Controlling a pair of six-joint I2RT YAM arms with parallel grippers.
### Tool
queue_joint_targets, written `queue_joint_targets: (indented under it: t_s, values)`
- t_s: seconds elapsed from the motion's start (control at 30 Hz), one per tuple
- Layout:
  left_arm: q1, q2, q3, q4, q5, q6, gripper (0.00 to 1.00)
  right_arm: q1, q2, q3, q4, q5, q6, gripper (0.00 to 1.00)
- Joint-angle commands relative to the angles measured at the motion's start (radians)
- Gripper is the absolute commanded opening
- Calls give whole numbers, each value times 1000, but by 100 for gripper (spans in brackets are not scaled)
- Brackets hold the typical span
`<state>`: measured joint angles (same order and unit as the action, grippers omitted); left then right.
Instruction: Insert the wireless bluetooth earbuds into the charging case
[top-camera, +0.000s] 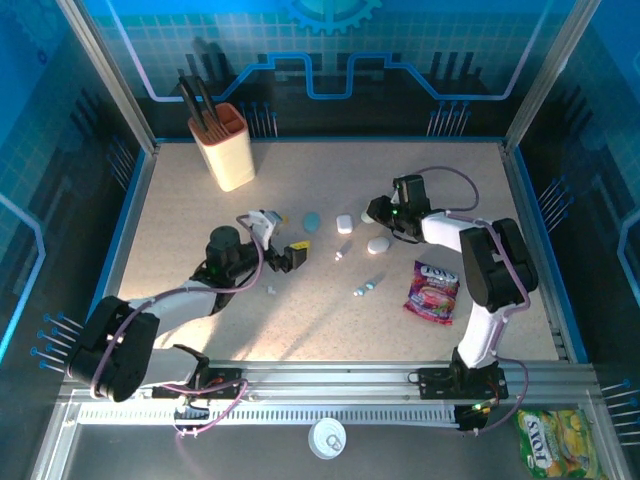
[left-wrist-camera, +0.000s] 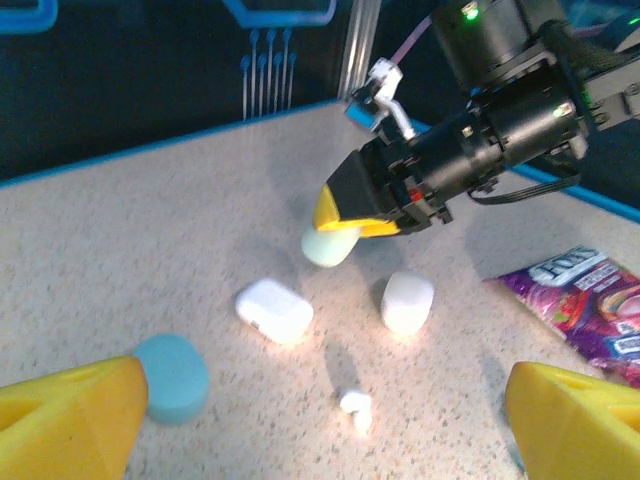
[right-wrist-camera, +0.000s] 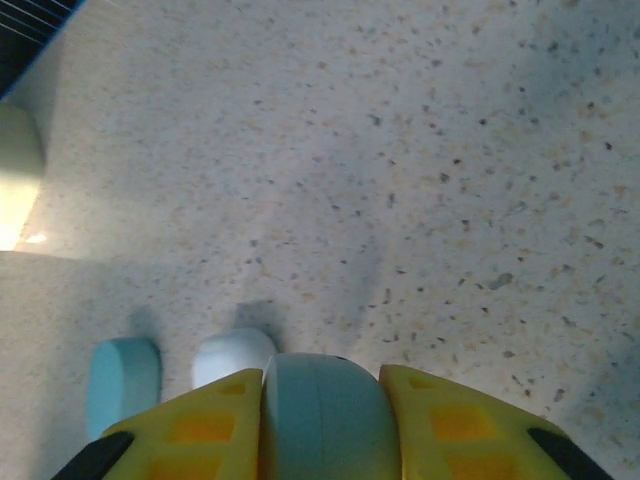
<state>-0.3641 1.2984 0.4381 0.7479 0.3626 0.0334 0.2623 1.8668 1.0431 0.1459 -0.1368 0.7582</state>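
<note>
Right tool (left-wrist-camera: 350, 212), wrist angled down, clamps a pale green case (left-wrist-camera: 328, 246); left tool (top-camera: 291, 256), arm stretched forward, gapes wide.

The pale green case (right-wrist-camera: 325, 420) is cut off by the lower edge in the right wrist view and partly hidden behind the right gripper (left-wrist-camera: 345, 220) in the left wrist view. Left of that case, a cropped pale object (right-wrist-camera: 15, 180) cannot be identified.
</note>
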Motion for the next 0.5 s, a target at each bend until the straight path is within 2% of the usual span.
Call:
queue_joint_targets:
  t_s: [0.0,0.13,0.23,0.37,0.47]
  values:
    - [-9,-8,84,-257,-100,6,92,-12,28,25,-12,27,-10,27]
    - [-12,62,230,-523,-134,15,90,-19,25,15,-15,40,-21,34]
    - [-17,143,337,-656,-142,11,89,-31,6,0,-17,49,-43,41]
    - [-27,281,523,-854,-153,13,89,-47,-52,-21,-37,70,-84,62]
    - [-39,384,652,-974,-212,-12,89,-51,-113,-27,-89,107,-139,77]
